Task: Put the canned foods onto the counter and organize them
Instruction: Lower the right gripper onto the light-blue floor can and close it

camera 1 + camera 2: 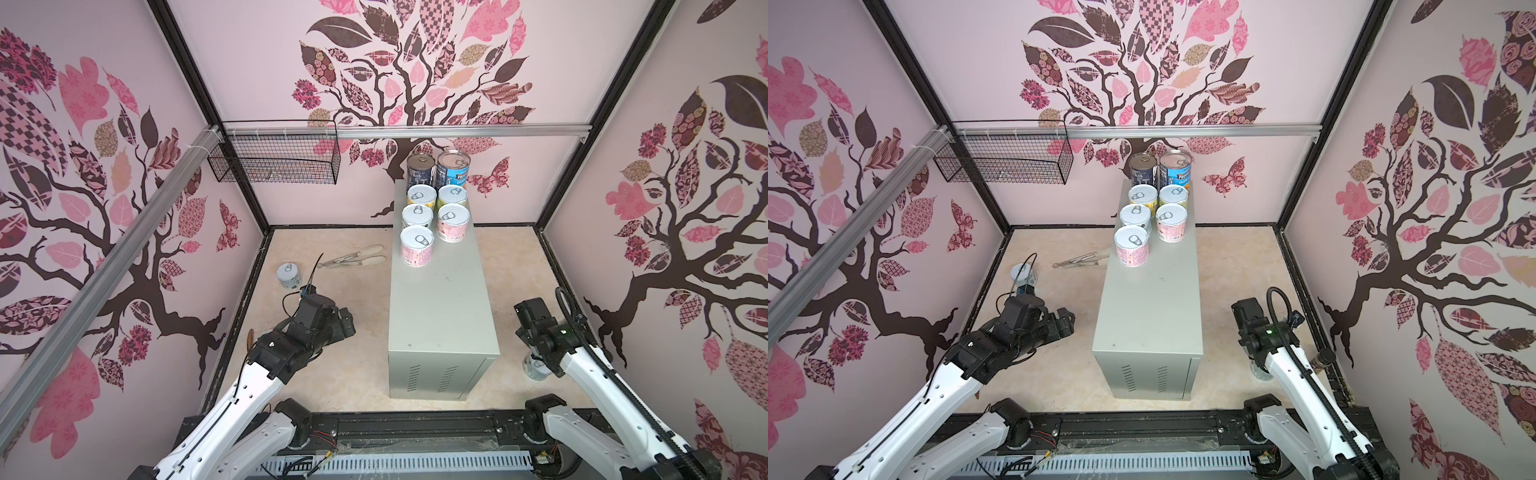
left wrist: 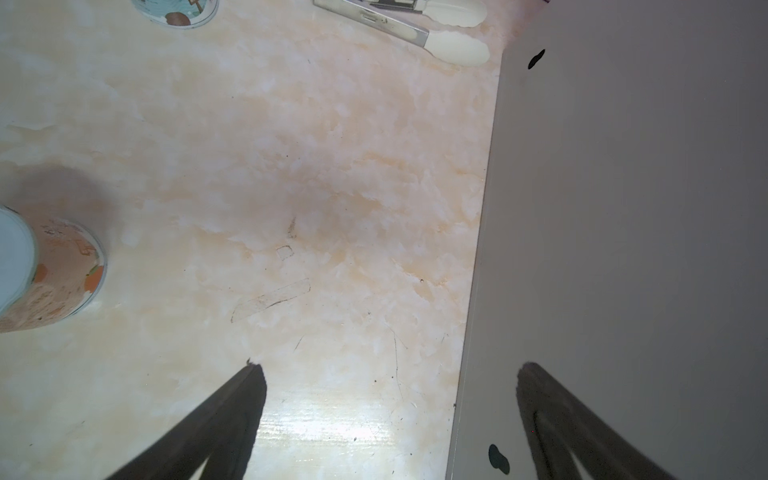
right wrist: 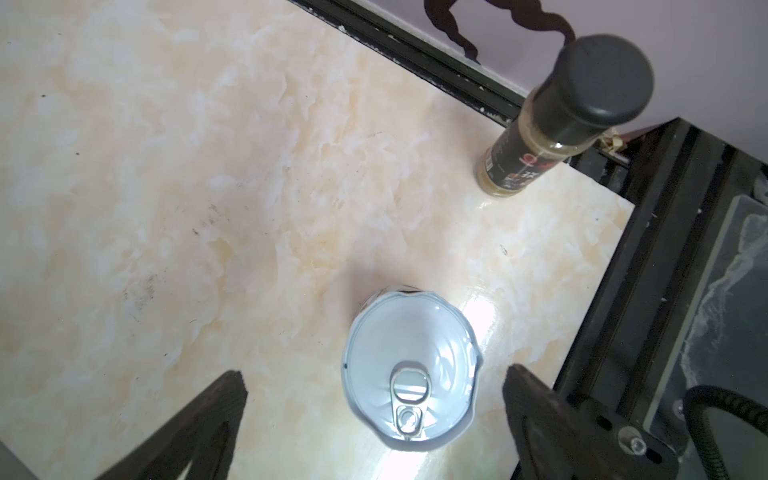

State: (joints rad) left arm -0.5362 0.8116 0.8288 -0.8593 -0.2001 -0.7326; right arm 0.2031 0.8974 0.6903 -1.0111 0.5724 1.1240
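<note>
Grey-green counter [image 1: 440,299] mid-floor, seven cans [image 1: 417,245] grouped at its far end. Left gripper [image 2: 390,368] spread wide, empty, beside counter. Right gripper [image 3: 376,374] gaping over floor can [image 3: 409,370], near right.

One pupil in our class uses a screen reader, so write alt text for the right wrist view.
A short can with a dented pale pull-tab lid stands on the beige marbled floor, framed between the open fingers of the right pincer. Beyond it, a dark-capped spice bottle stands by the black frame.
</note>
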